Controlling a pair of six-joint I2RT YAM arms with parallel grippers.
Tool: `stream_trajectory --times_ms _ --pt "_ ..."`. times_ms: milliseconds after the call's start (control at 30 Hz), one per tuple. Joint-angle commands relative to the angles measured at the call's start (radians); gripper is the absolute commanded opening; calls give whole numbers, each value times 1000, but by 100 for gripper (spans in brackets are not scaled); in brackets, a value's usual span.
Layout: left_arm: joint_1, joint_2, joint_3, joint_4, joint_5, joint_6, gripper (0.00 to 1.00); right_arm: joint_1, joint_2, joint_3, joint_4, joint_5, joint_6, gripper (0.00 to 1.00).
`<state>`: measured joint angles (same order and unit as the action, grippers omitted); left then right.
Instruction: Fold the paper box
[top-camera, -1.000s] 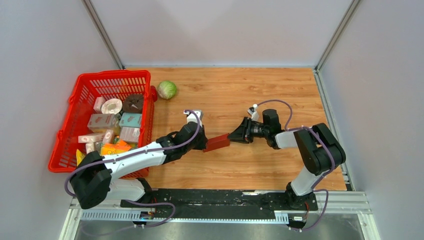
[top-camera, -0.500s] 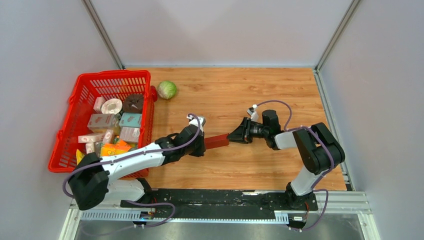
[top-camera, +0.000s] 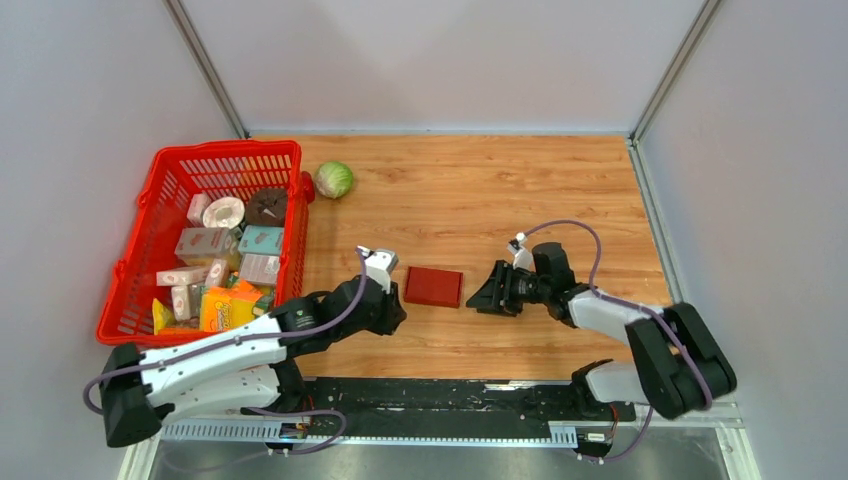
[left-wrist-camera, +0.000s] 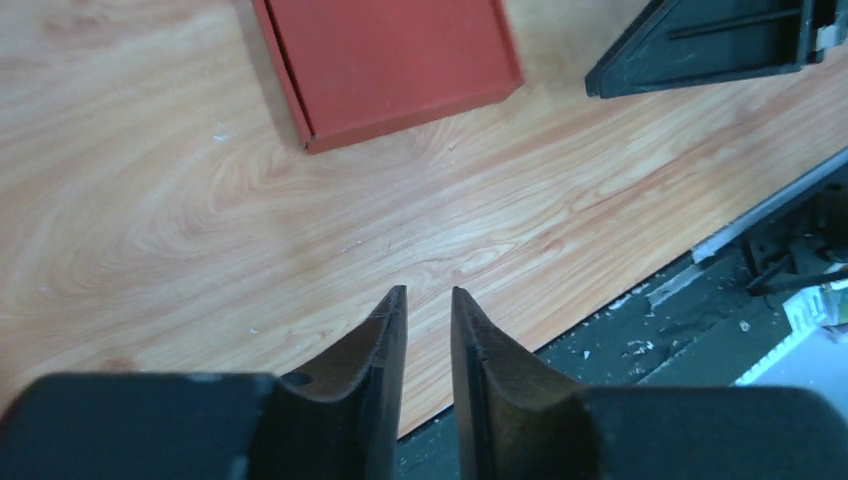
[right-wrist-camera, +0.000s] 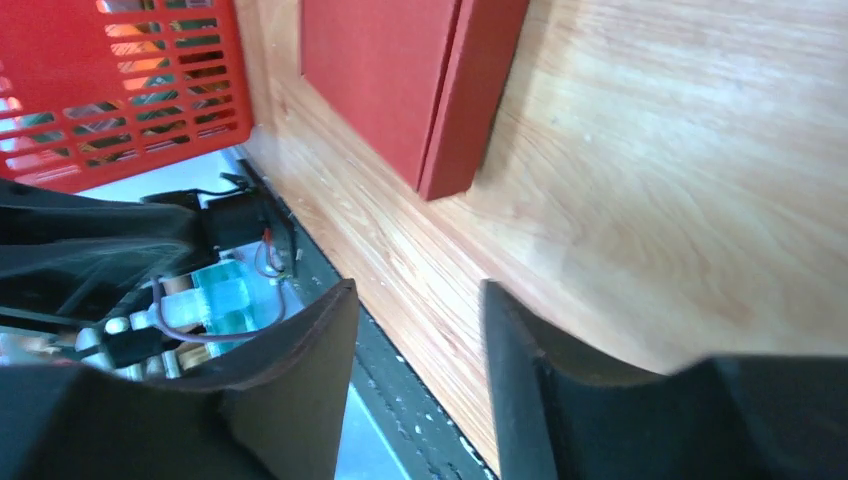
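The paper box (top-camera: 433, 286) is a flat, dark red, closed rectangle lying on the wooden table between my two grippers, with neither touching it. My left gripper (top-camera: 393, 308) sits just off its left edge. In the left wrist view the box (left-wrist-camera: 390, 60) lies ahead of the left gripper (left-wrist-camera: 428, 292), whose jaws stand a narrow gap apart with nothing between them. My right gripper (top-camera: 482, 292) rests to the right of the box, a short gap away. In the right wrist view the box (right-wrist-camera: 400, 80) is ahead of the right gripper (right-wrist-camera: 420, 290), whose jaws stand wide apart and empty.
A red mesh basket (top-camera: 150, 210) holding several grocery cartons stands at the left, close to my left arm. A green cabbage (top-camera: 334, 179) lies beside the basket's far corner. The black rail (top-camera: 450, 395) runs along the table's near edge.
Both grippers have let go of the box, which was held up between them and now lies flat on the table. Both arms have drawn back toward the near edge.
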<state>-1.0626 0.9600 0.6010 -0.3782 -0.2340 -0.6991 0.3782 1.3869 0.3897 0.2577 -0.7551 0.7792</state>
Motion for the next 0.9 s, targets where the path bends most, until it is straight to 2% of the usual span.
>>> stream_trajectory --times_ms 0,67,167,267,400,433,567,767,867 --pt "-5 -147 29 -96 -60 -8 36 -2 -264 30 -366 163 -141 60" --pt "-5 -164 54 -125 -96 3 49 -2 -339 69 -458 222 -159 73" --pt "16 -83 124 -146 -105 29 55 1 -362 130 -491 224 -169 74" --pt "50 70 241 -185 -105 33 58 14 -289 188 -508 226 -189 74" --pt "114 257 298 -154 -81 27 62 27 -184 239 -479 256 -190 70" --pt "160 284 302 -119 -52 24 63 31 -134 251 -477 261 -190 69" --pt "219 402 336 -51 38 32 63 65 -28 287 -423 270 -166 62" --pt "257 571 401 -28 104 41 63 82 122 310 -338 280 -135 59" --pt "262 621 404 -8 113 38 59 82 158 314 -299 266 -120 55"
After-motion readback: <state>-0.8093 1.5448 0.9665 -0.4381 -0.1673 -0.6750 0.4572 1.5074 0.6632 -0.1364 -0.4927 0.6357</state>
